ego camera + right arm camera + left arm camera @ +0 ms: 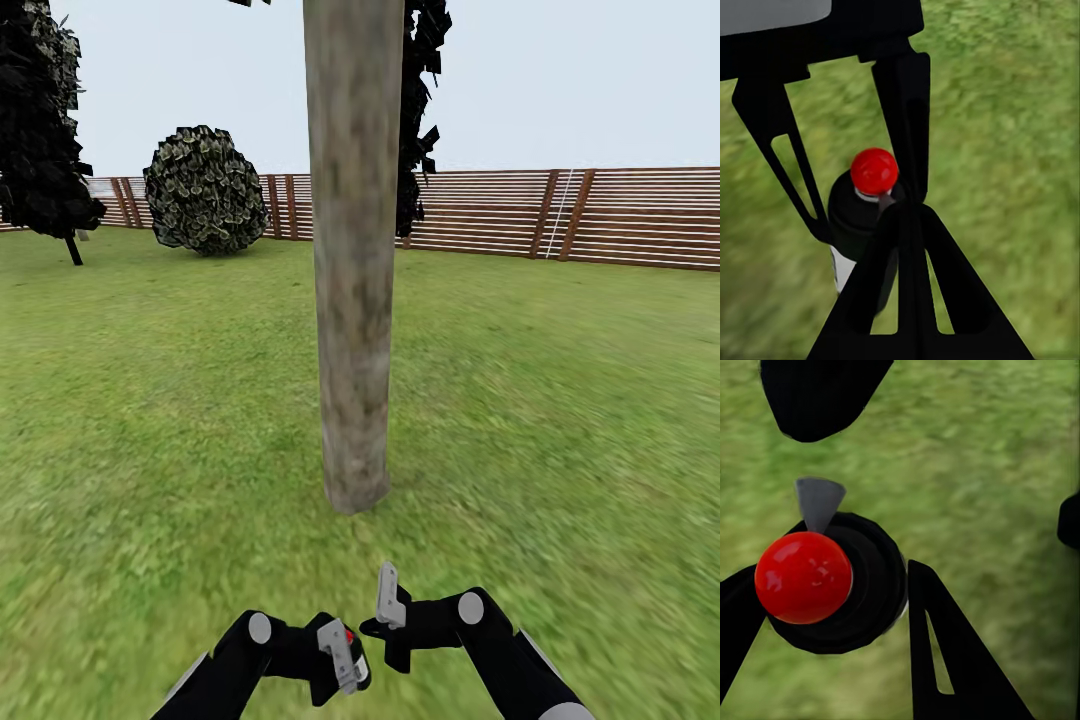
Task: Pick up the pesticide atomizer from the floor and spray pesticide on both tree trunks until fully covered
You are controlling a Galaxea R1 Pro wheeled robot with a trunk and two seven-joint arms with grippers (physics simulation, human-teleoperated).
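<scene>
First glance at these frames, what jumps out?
The pale mottled tree trunk rising dead centre from the lawn, just ahead of both arms. Then the red-topped pesticide atomizer, gripped in the left gripper; the right gripper sits close beside it, empty.

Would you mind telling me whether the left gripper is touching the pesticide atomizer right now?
Touching. In the left wrist view the left gripper has fingers pressed against the dark body of the pesticide atomizer.

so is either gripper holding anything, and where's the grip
The left gripper holds the pesticide atomizer by its dark body, below the red top. The right gripper holds nothing.
</scene>
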